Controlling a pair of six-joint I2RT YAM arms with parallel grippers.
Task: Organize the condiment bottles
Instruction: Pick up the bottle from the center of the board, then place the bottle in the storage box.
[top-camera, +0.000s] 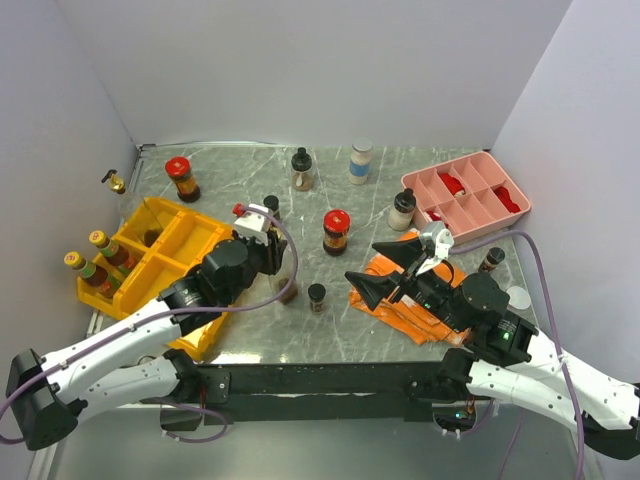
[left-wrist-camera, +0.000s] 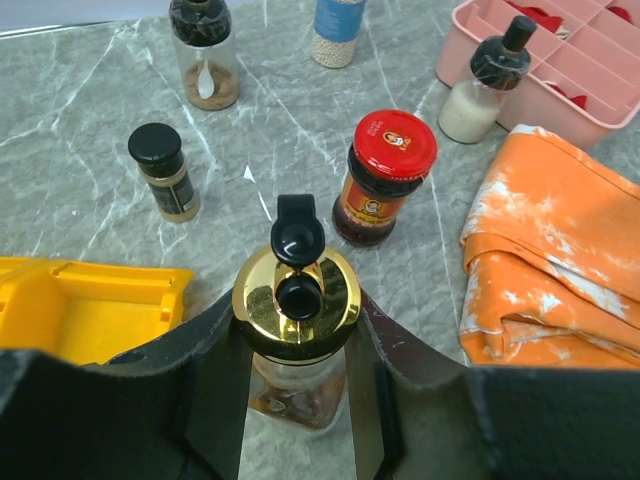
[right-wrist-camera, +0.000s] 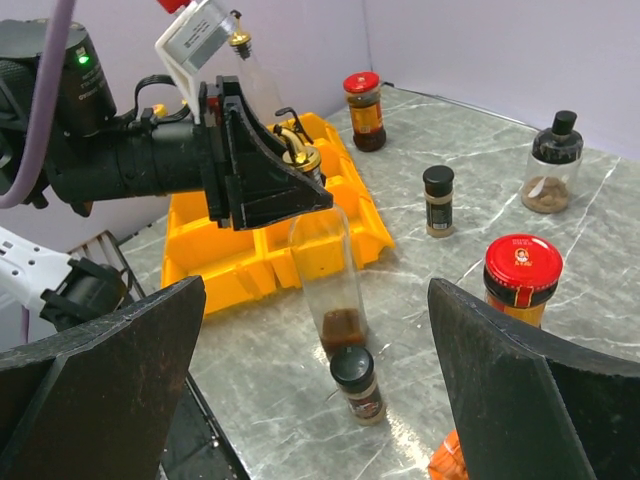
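A tall clear bottle with a gold spout top (left-wrist-camera: 296, 295) and a little brown sauce stands on the marble beside the yellow bins (top-camera: 165, 250). My left gripper (left-wrist-camera: 298, 330) is shut on its neck, just under the cap; the right wrist view shows this bottle (right-wrist-camera: 330, 260) upright with its base on the table. My right gripper (right-wrist-camera: 316, 330) hangs open over the orange cloth (top-camera: 400, 300), empty. A small black-capped shaker (right-wrist-camera: 357, 382) stands just to the right of the held bottle. A red-lidded jar (top-camera: 337, 230) is close on the right.
Two yellow-capped bottles (top-camera: 85, 268) sit in the left bin. Along the back stand a red-lidded jar (top-camera: 182, 178), a black-topped jar (top-camera: 302, 170) and a white-capped bottle (top-camera: 361, 160). A pink divided tray (top-camera: 465, 195) lies at the back right with a white-filled bottle (top-camera: 402, 210) beside it.
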